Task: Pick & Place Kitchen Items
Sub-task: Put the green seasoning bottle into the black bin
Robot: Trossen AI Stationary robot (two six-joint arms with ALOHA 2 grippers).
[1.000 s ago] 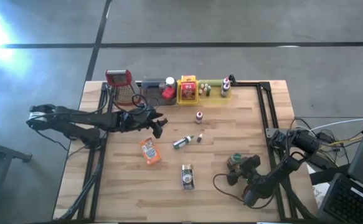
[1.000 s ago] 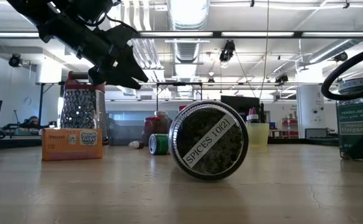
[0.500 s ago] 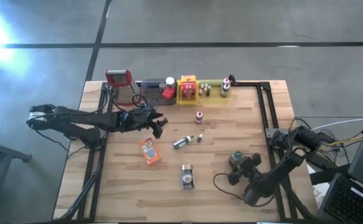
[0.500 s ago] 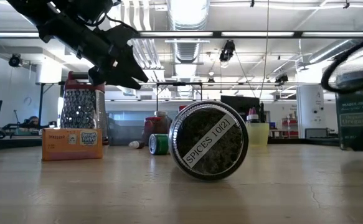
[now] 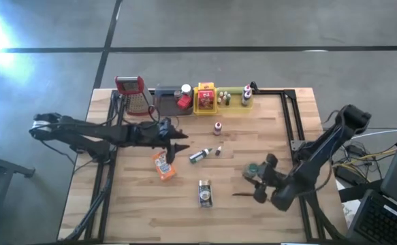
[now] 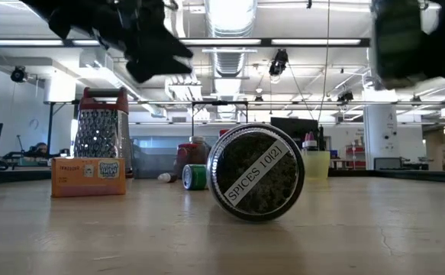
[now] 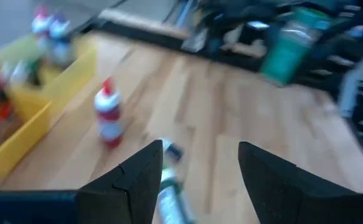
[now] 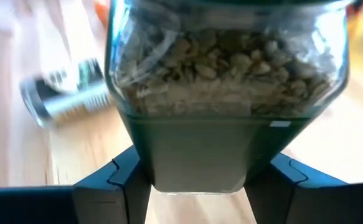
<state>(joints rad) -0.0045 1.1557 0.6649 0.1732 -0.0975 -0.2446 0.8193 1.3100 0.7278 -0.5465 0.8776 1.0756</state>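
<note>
The back edge is crowded: grater [image 5: 131, 93], grey tray [image 5: 169, 99], yellow tray [image 5: 205, 99] and green tray [image 5: 236, 97] stand side by side. Mid-table, an orange packet [image 5: 163, 165], a lying green bottle [image 5: 197, 156], a red-capped bottle [image 5: 217, 127] and a spice tin [image 5: 205, 192] lie scattered with gaps between. The front left corner is bare wood. The left gripper [image 5: 178, 143] hangs above the packet; the right gripper [image 5: 258, 175] blocks the right side, clamping a jar [image 5: 253, 169].
</note>
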